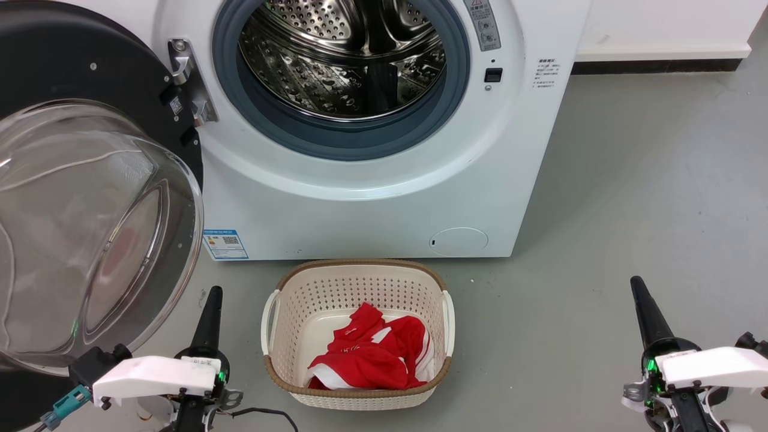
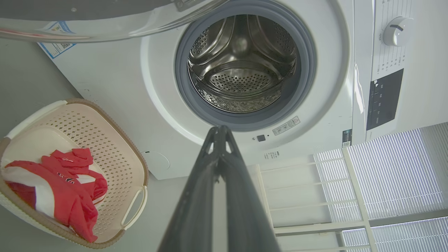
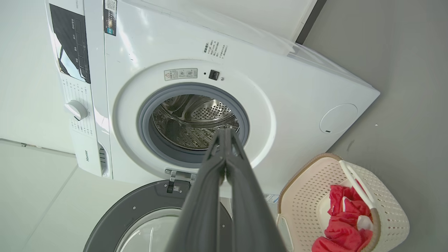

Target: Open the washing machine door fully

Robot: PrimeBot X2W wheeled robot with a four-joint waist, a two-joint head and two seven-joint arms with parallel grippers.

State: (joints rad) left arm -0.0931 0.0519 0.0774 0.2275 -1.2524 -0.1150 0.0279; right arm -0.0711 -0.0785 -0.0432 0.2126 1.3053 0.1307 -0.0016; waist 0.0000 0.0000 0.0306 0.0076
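Door [image 1: 90,210] stands wide open at left, drum mouth [image 1: 342,60] exposed. Left tool [image 1: 213,294] and right tool [image 1: 637,285] both pinched closed, empty, near side; basket [image 1: 360,263] between them

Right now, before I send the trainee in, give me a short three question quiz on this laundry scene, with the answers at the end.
1. True or false: the door of the washing machine is swung open, so the drum is exposed.
2. What colour are the clothes in the basket? A red, B blue, C green.
3. In a word, what does the left gripper hold?

Key
1. True. The door hangs to one side on its hinge.
2. A.
3. Nothing. Its fingers are closed together in the air.
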